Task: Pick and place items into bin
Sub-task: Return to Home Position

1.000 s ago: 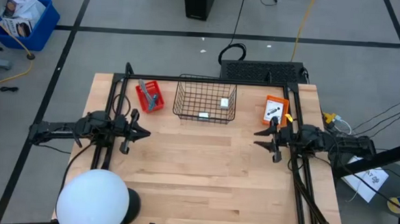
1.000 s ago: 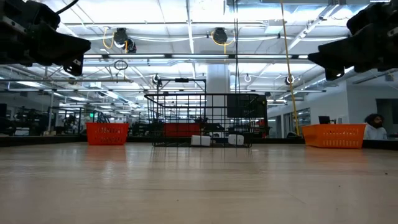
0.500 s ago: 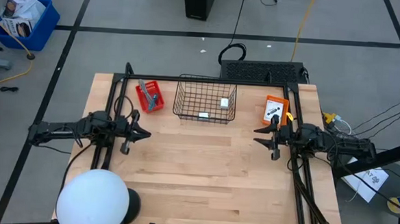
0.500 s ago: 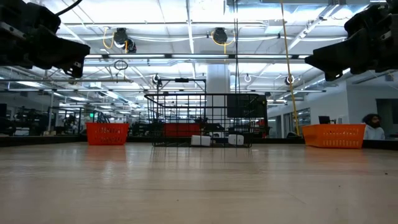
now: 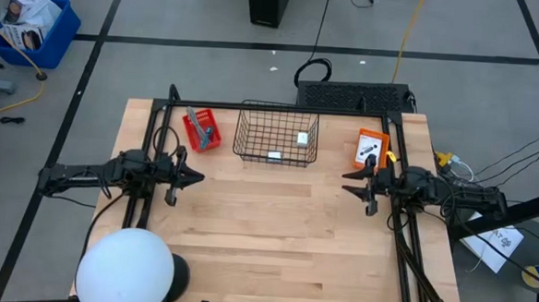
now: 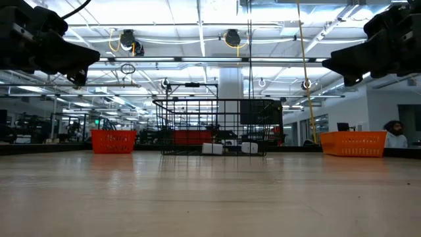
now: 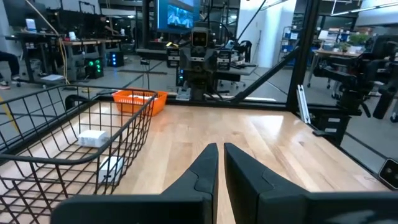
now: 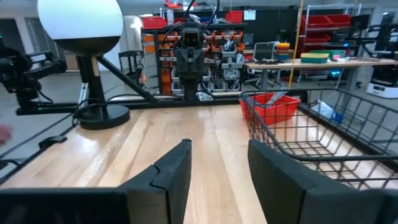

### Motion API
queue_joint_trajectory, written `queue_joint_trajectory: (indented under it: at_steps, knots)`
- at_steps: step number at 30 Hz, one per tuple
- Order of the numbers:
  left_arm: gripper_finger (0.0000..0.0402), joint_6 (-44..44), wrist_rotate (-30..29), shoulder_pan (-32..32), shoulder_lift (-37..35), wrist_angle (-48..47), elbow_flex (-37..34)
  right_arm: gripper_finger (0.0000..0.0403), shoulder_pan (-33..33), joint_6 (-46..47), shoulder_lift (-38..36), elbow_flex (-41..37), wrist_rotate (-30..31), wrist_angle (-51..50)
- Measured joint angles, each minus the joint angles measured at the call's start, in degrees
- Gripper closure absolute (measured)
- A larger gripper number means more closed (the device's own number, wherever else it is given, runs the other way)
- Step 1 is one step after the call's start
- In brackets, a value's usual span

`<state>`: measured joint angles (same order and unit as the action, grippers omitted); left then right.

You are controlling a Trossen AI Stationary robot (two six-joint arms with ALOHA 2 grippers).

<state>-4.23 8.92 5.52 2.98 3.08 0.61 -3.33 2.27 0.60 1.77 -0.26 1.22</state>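
White boxes [image 5: 302, 138] in wire basket [image 5: 257, 132] | grey tool [image 5: 194, 122] in red bin [image 5: 212, 132]

Left end effector [image 7: 219, 149]: two dark fingers almost touching, well above the pale wooden worktop [image 7: 249, 143].
Black wire basket [image 7: 62, 160]: close beside the end effector, holding two small white boxes [image 7: 92, 137].
Orange plastic bin [image 7: 140, 99]: farther ahead, past the basket.

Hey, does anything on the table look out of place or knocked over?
Only slightly: the red bin sits turned askew to the edge of the table, with a grey tool poking past its rim. Nothing looks spilled.
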Motion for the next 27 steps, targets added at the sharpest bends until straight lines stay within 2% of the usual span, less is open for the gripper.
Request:
queue_joint_trajectory:
  at_steps: [5, 27]
  knots:
    - [0.0371, 0.20, -0.16, 0.00, -0.01, 0.46, -0.01, 0.0251, 0.00, 0.03, 0.00, -0.01, 0.10, 2.72]
    - [0.0371, 0.74, -0.30, 0.02, 0.00, 0.49, -0.01, 0.0251, 0.00, 0.03, 0.02, -0.01, 0.14, 3.25]
